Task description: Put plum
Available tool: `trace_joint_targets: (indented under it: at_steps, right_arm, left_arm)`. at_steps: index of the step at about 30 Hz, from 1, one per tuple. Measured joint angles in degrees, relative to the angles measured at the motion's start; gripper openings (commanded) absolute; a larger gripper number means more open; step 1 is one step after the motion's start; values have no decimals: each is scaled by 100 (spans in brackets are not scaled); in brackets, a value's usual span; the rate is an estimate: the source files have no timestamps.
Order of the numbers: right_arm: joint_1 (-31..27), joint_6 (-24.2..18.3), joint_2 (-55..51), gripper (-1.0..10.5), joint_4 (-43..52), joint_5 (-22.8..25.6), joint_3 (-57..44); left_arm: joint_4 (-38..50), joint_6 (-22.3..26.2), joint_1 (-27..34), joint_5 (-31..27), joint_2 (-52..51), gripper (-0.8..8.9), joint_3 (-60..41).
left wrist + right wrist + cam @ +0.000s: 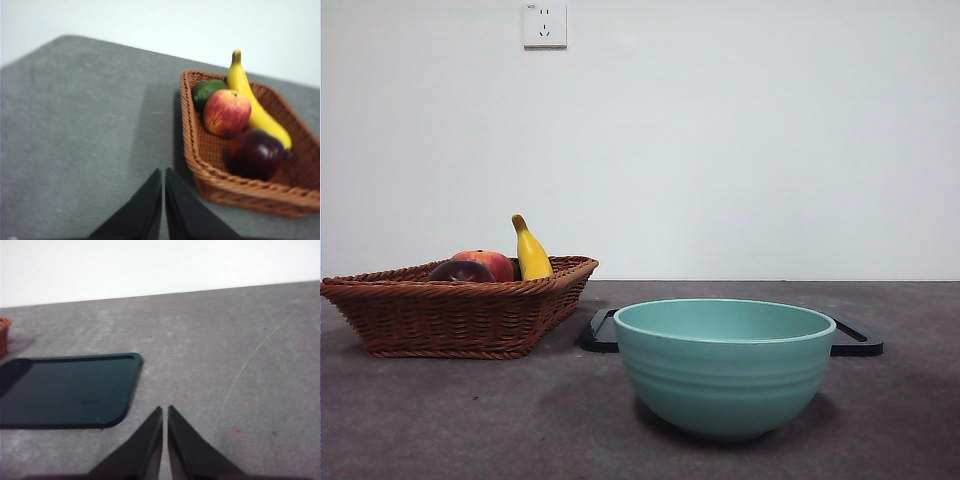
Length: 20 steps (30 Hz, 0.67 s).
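The left gripper (163, 200), jaws pressed together, hangs just outside the basket (240, 192); the plum (256, 154) lies beyond its rim, touching the banana (252, 102). Reaching unopened, it would likely knock the fruit aside.

- Right gripper (165, 410) hangs over bare grey table (225, 340), jaws pressed together, holding nothing.
- Dark green tray (65, 390) lies flat at its ten o'clock.
- Brown basket corner (4, 335) peeks beyond the tray.
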Motion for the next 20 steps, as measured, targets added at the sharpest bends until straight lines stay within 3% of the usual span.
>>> trace_joint_targets:
  at_steps: [12,20]
  right_arm:
    - [0,887,0,7,-197,-66,79]
    - [0,1049,11,7,-710,-83,997]
  left_arm:
    - [-426,-857,0,186,2,9,251]
    - [-1174,-977,0,205,299,9,1231]
